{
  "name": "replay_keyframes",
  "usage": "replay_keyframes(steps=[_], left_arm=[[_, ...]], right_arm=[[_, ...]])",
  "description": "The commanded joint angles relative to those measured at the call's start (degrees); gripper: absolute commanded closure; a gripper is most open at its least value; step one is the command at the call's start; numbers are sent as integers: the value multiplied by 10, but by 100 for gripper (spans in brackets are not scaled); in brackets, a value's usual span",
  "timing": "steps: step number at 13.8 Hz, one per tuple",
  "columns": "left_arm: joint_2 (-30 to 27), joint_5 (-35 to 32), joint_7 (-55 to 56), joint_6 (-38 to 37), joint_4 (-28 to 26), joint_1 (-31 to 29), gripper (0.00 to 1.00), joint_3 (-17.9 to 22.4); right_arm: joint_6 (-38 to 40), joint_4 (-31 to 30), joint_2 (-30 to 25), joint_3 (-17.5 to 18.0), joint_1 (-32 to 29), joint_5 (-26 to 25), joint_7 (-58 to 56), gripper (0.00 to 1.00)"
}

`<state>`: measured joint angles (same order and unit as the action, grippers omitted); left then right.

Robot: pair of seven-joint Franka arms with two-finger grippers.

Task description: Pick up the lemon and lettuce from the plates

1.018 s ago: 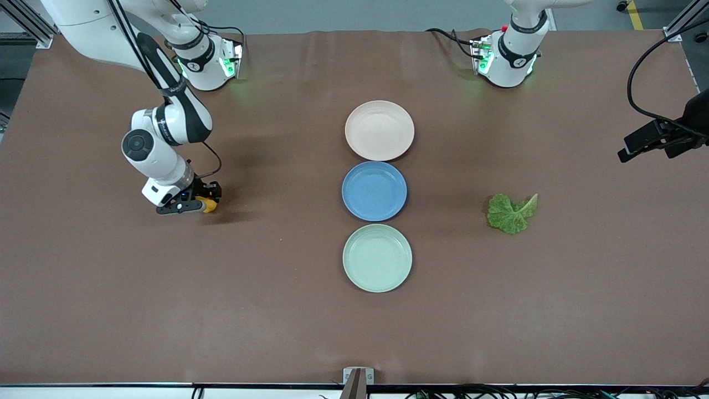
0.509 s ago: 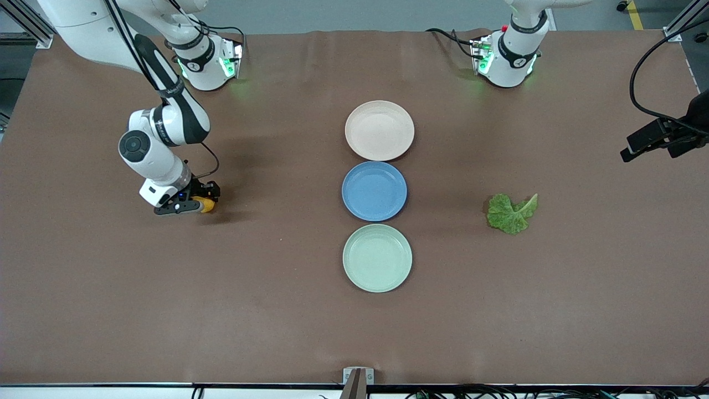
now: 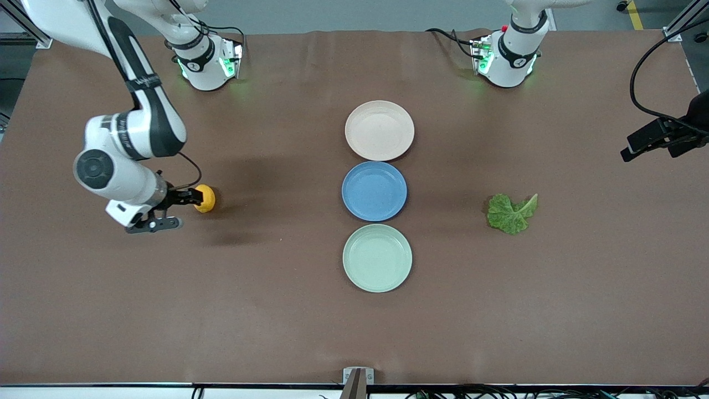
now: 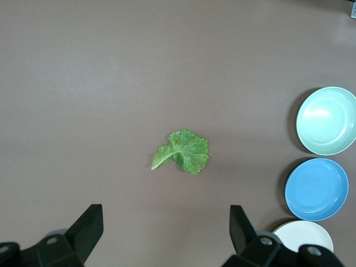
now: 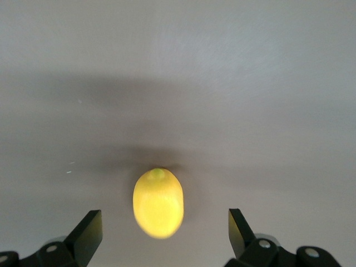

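The lemon (image 3: 205, 198) lies on the bare table toward the right arm's end, on no plate. My right gripper (image 3: 171, 210) is open and empty just above it; the right wrist view shows the lemon (image 5: 158, 202) between the spread fingers, free of both. The lettuce (image 3: 510, 213) lies flat on the table toward the left arm's end. My left gripper (image 3: 653, 141) is open and empty, high over the table's edge at that end; its wrist view shows the lettuce (image 4: 183, 151) far below. The beige-pink plate (image 3: 379, 130) and the mint plate (image 3: 377, 257) are empty.
A blue plate (image 3: 374, 190) sits between the two task plates in a row across the table's middle, also empty. The left wrist view shows the mint plate (image 4: 326, 120), blue plate (image 4: 316, 189) and beige-pink plate (image 4: 303, 236). A black cable hangs by the left gripper.
My right gripper has opened and let go of the lemon, then drawn up and away toward the right arm's end. The lemon stays on the table. The left arm has hardly moved.
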<state>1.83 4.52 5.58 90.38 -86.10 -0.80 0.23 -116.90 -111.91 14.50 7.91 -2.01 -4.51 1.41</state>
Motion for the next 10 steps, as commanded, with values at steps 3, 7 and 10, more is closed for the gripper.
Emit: replay_keyframes(steps=[3, 7, 10], left_arm=[[1, -9, -12, -13, 11, -1, 0, -2], [1, -8, -9, -13, 11, 0, 0, -3], [1, -7, -6, -13, 10, 0, 0, -3]], right_arm=[[194, 167, 5, 8, -9, 6, 5, 0], [303, 237, -7, -3, -14, 0, -19, 0], [328, 234, -45, -52, 27, 5, -21, 0]])
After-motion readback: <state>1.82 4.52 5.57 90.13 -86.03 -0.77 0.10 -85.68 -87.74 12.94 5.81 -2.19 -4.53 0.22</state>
